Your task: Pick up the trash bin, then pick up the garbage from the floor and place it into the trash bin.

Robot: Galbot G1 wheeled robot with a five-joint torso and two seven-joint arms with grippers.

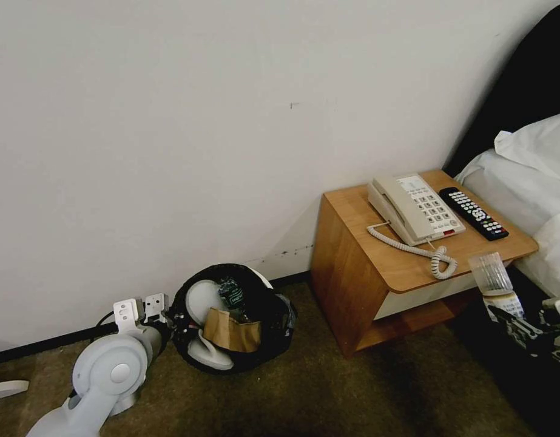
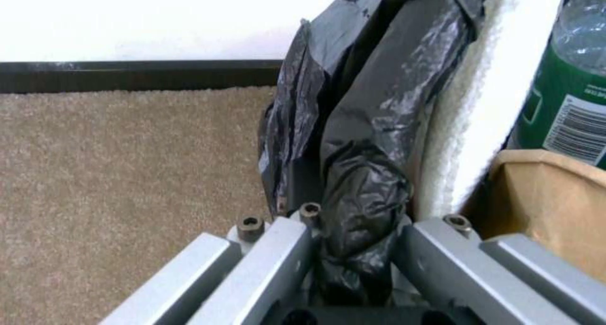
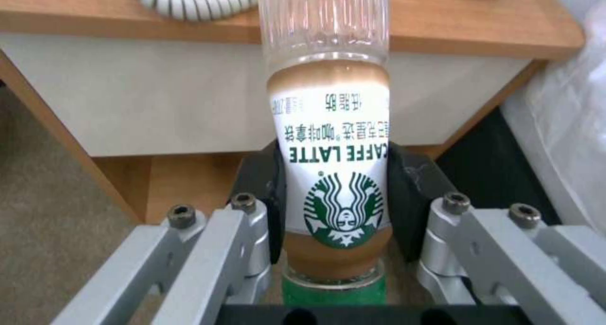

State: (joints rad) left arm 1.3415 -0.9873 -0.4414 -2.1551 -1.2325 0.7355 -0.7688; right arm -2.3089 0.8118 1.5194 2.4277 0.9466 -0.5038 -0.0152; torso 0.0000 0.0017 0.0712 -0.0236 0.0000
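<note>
Black-lined bin [image 1: 234, 315] rim pinched in my left jaws, right jaws clamping bottle [image 3: 334, 173], which next needs carrying over the bin.

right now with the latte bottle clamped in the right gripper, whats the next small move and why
Probably carry the right gripper across to the trash bin and let go over its opening. Its pads are shut on the latte bottle, lifted beside the nightstand, while the left gripper grips the bin's bagged rim, tilting its mouth toward the robot. The bin already holds a slipper, cardboard and a bottle.
</note>
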